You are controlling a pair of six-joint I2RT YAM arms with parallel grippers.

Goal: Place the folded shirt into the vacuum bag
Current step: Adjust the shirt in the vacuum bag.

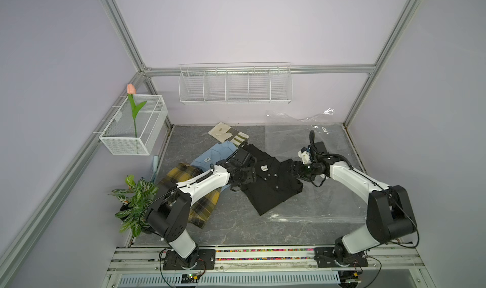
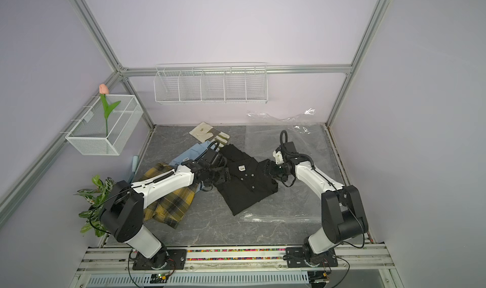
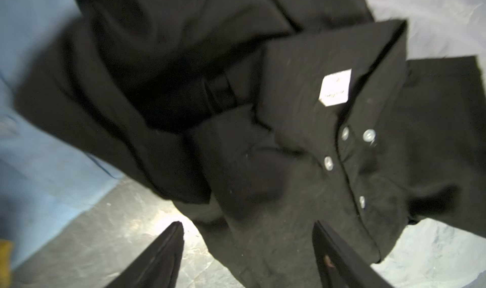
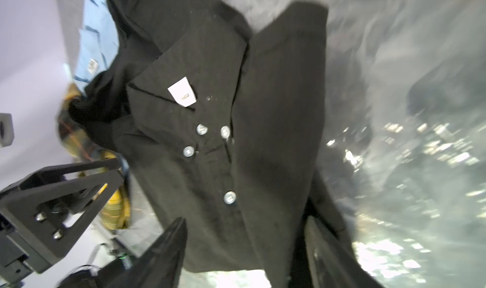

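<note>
Left wrist view shows the left gripper (image 3: 247,223) spread wide on nothing; the right gripper (image 4: 246,221) is wide too, cloth loose between its jaws. The folded shirt (image 1: 273,186) lies across the vacuum bag (image 1: 328,202) edge; whether inside, I cannot tell. Best grip both shirt sides low and slide it deeper into the bag, folds flat.

The grey marbled tabletop (image 1: 236,231) carries a clear vacuum bag (image 1: 328,194) spread flat toward 3 o'clock. A folded black shirt (image 1: 271,189) lies at centre, overlapping the bag's left edge. A blue shirt (image 1: 215,155) lies at 10 o'clock, a yellow plaid shirt (image 1: 202,210) at 8 o'clock and a cream cloth (image 1: 223,132) at 11 o'clock.
</note>
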